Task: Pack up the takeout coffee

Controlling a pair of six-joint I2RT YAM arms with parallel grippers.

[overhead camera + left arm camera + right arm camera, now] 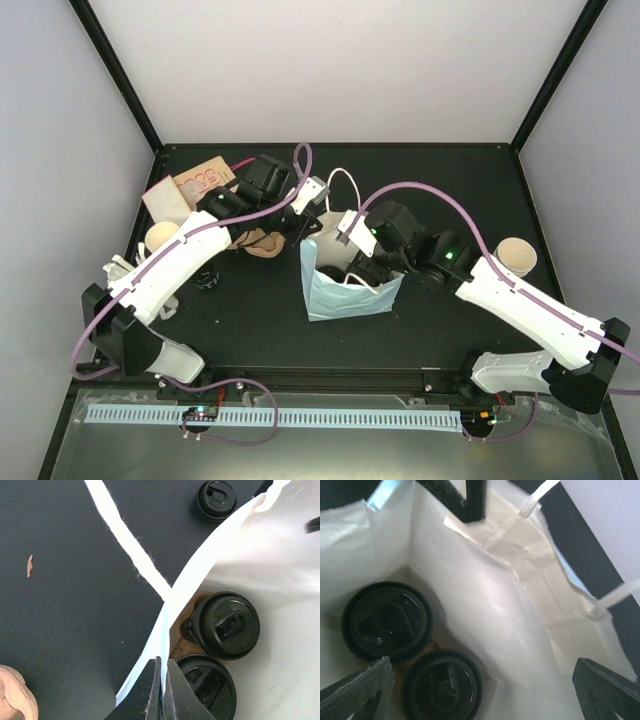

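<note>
Left hand (164,662) pinches bag (280,555) rim; two lidded cups (227,625) inside; right hand (482,666) spread.

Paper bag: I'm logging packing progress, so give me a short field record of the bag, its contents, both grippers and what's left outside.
bag: white paper bag, upright, mouth open
contents: two lidded cups, side by side at the bottom
left gripper: left gripper shut on the bag's rim
right gripper: right gripper open, inside the bag above the cups
outside: loose lid lying beside the bag; two open cups, one on each side
</note>
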